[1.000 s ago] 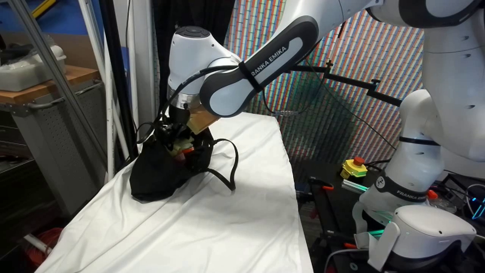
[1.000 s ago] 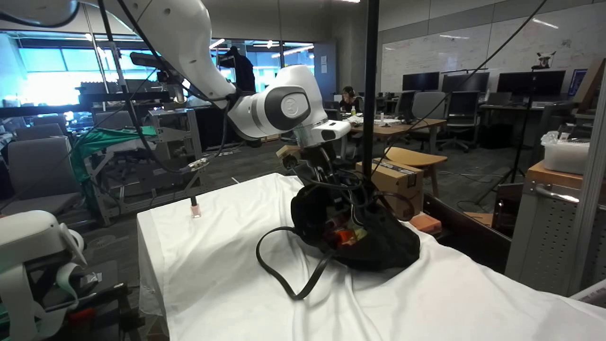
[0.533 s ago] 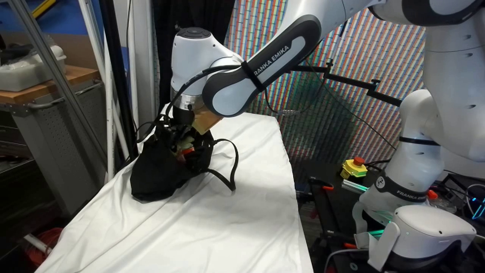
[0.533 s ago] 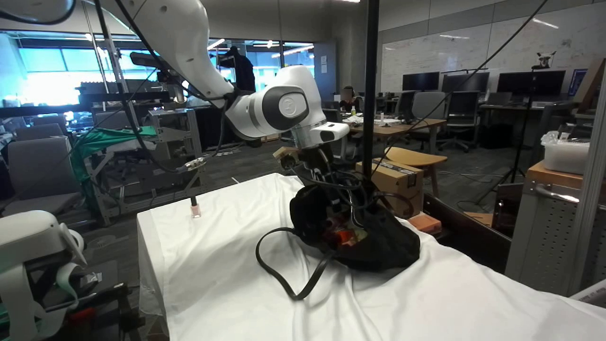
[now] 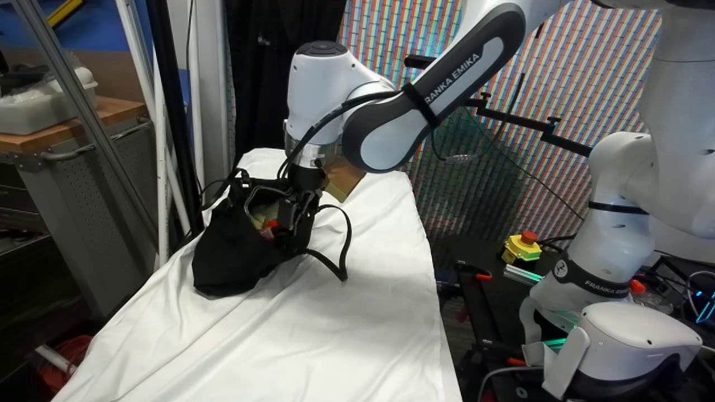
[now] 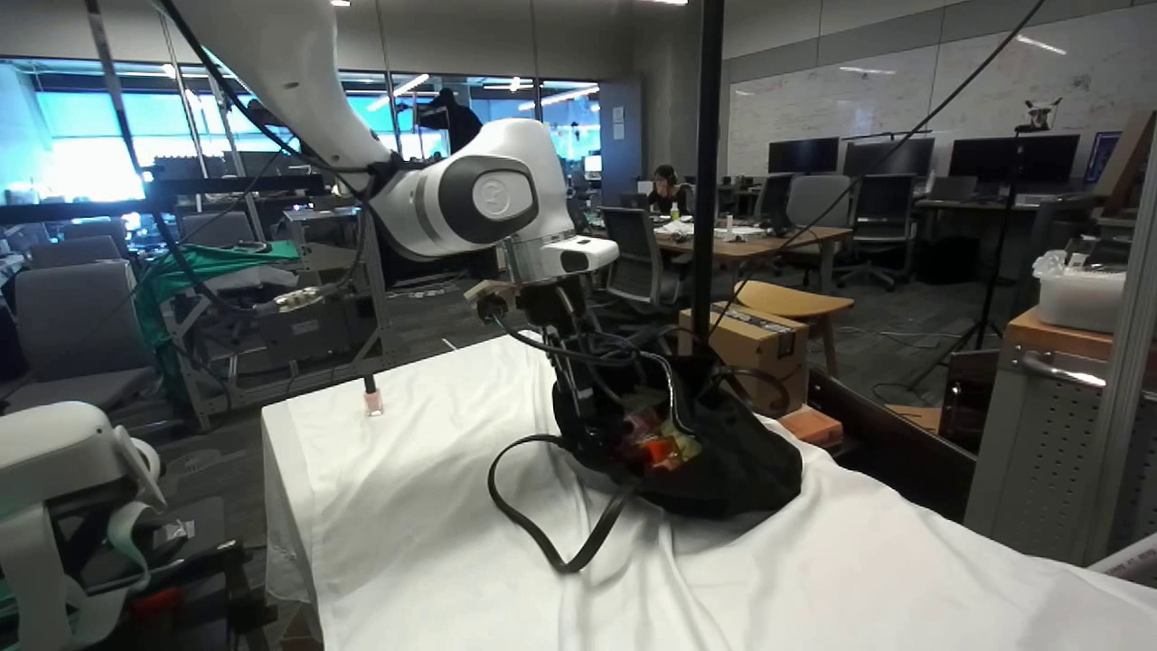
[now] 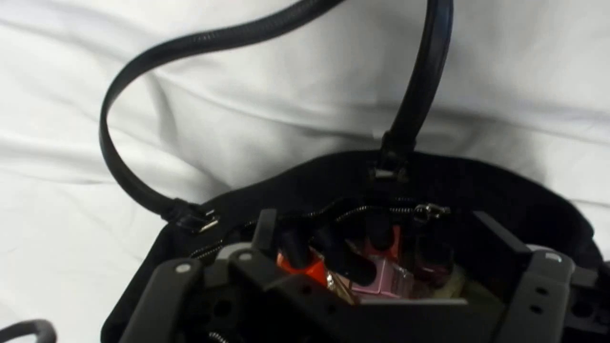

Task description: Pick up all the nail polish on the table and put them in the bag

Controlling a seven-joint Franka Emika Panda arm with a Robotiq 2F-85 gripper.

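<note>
A long worktop, draped in a wrinkled white cloth, runs through both exterior views. Above it reaches a white and dark grey robot arm, its last section turned downward. Past the far side of the worktop, in an exterior view, sits a brown cardboard box.

A slumped black fabric bag lies on the cloth, its mouth open and a yellowish-green patch showing inside. The arm's black hand points down at that mouth and covers part of it. In the wrist view its two fingers stand wide apart, over the opening; whether they touch the bag cannot be told.

A thin black strap curves out from the bag's rim in a loose loop and rests on the cloth. A metal zip runs along the rim.

Smallest are the nail polish bottles. Several lie heaped in the bag, partly hidden by the hand, so they cannot be counted: an orange-red bottle with a black cap, a reddish bottle near it, a pink bottle, and a dark bottle whose colour is hard to make out. One more, a pale pink bottle with a tall black cap, stands upright on the cloth in an exterior view, near the edge of the worktop and well apart from the bag.
</note>
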